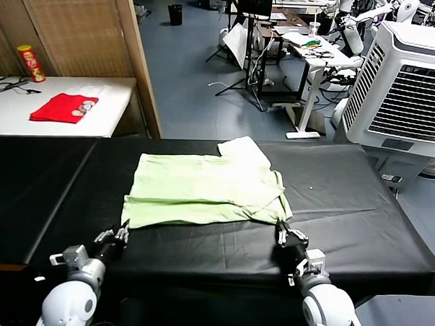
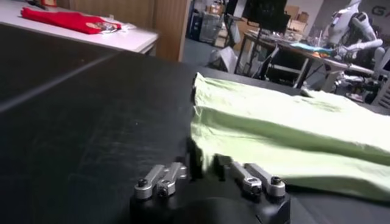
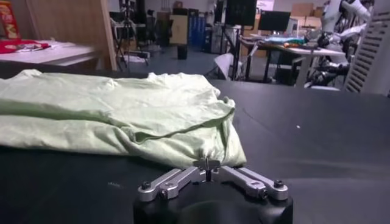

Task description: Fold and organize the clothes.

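1. The pale light-green, thin short-sleeved T-shirt (image 1: 205, 190) lies folded lengthwise on the black cloth-covered counter (image 1: 360, 212), one sleeve sticking out at the far edge.
2. Our left hand (image 1: 117, 235) sits released just off the near left corner; a low pass could snag only the top layer and undo the fold.
3. Our right hand (image 1: 281, 231) looks clenched at the near right corner; it pinches fabric. Uneven pulls would skew the shirt.
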{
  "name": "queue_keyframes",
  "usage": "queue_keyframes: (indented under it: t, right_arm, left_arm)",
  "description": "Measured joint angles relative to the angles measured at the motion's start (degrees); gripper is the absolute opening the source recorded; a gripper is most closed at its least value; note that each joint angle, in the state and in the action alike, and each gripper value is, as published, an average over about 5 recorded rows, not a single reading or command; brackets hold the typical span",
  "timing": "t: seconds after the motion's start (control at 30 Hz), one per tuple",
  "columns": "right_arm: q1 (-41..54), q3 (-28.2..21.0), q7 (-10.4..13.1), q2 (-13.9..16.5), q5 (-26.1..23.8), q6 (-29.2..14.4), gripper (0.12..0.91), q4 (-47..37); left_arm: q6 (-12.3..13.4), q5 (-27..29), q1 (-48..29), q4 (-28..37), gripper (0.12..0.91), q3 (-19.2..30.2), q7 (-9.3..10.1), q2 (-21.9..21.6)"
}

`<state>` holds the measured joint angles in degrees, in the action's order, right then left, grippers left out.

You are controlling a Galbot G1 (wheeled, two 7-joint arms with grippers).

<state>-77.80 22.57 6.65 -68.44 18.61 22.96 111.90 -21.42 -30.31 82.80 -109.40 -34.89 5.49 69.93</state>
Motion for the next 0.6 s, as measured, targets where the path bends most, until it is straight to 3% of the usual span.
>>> queue_keyframes:
  t: [0.27,0.6]
  right_arm:
    - [-7.5,2.2,2.3,1.4,0.6,5.2,0.121,8.9]
    - [-18.1,3.1,2.9,-0.3,-1.9,6.0,0.149,17.2]
  left_arm:
    - [-1.4,2.0,5.8,-6.3,0.13,-1.1,0.68,-3.3]
    - [-1.5,3.9,17.5,-14.6,0.13,-3.8,0.54,-5.8]
